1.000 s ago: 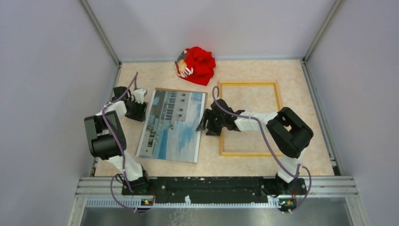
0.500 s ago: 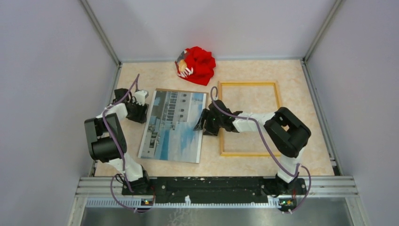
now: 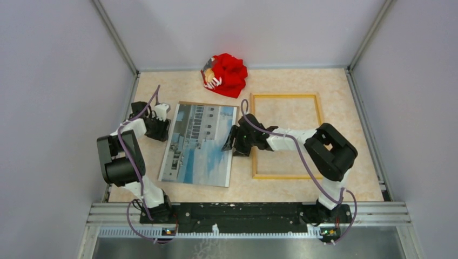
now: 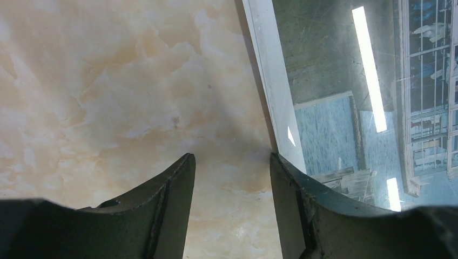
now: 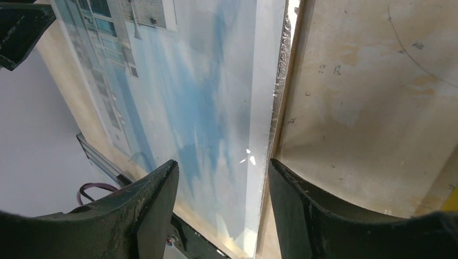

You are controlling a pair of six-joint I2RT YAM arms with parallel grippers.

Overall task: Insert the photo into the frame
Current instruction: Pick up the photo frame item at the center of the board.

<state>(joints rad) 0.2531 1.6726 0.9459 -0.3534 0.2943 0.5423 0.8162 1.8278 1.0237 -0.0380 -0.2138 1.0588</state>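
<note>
Frame (image 3: 283, 96): lay flat just right of the photo (image 3: 197, 143); could be knocked askew by the right arm (image 3: 291, 137) crossing it.
Photo: lay flat on the table (image 3: 281, 81), outside the frame; might buckle if pinched one-sided.
Right gripper (image 5: 222, 167): jaws spread astride the photo's right edge; could slip off.
Left gripper (image 4: 232, 162): jaws spread over bare table beside its left edge; might close on nothing.
Hidden: fingertip contact with the print; frame rail under the arm.

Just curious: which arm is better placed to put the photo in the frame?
Likely right: the right pincer, open, sits at the photo's edge nearest the frame; the left pincer is opposite.
</note>
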